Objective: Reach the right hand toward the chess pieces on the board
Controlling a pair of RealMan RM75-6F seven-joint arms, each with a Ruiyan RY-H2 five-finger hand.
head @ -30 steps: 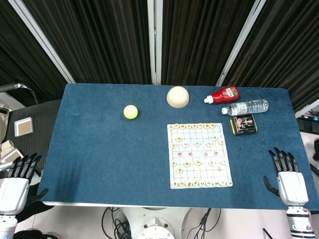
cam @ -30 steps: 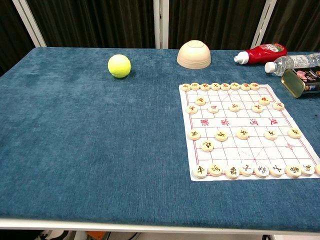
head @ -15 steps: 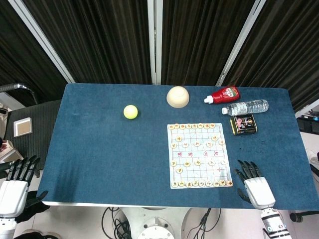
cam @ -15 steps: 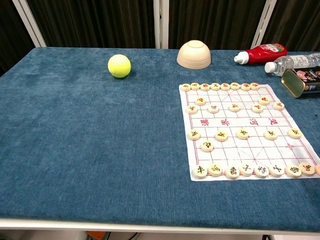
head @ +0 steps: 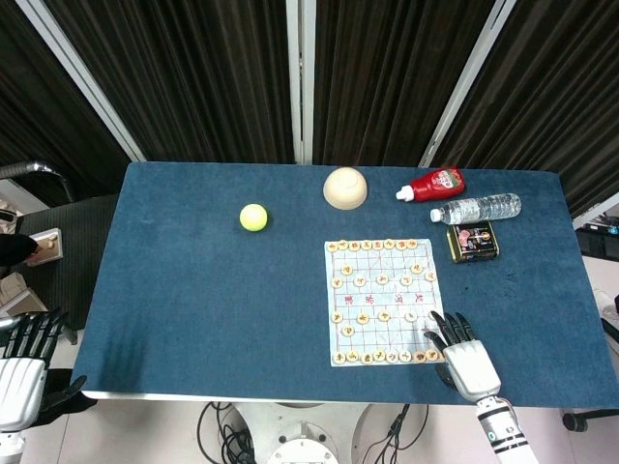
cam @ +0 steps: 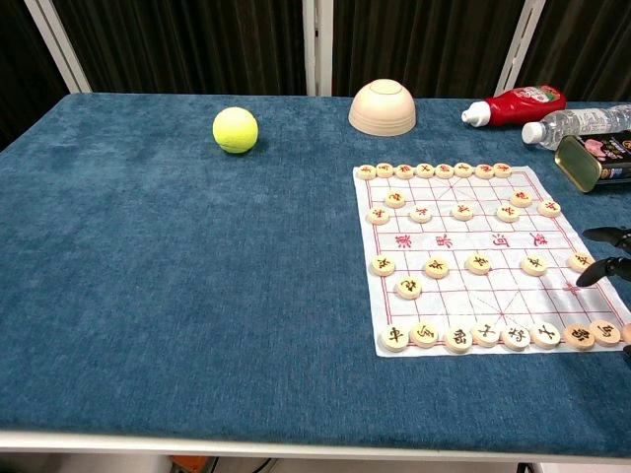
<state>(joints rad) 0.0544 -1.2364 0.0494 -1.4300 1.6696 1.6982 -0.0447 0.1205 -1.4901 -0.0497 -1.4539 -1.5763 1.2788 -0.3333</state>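
Note:
A white paper chess board (head: 387,300) (cam: 483,251) lies on the right half of the blue table, with several round wooden pieces (head: 384,357) (cam: 458,340) in rows on it. My right hand (head: 458,350) hangs over the board's near right corner with fingers spread, holding nothing. Only its dark fingertips (cam: 603,266) show at the right edge of the chest view, beside a piece on the board's right side. My left hand (head: 21,362) stays off the table's near left corner, fingers apart and empty.
A tennis ball (head: 253,217) (cam: 236,129) and an upturned bowl (head: 345,188) (cam: 383,107) sit farther back. A red squeeze bottle (head: 432,183), a water bottle (head: 476,208) and a dark tin (head: 472,242) lie at the back right.
My right hand has moved left and down from the table's right edge onto the board's near right corner. Its fingertips have entered the chest view. My left hand has shifted slightly.

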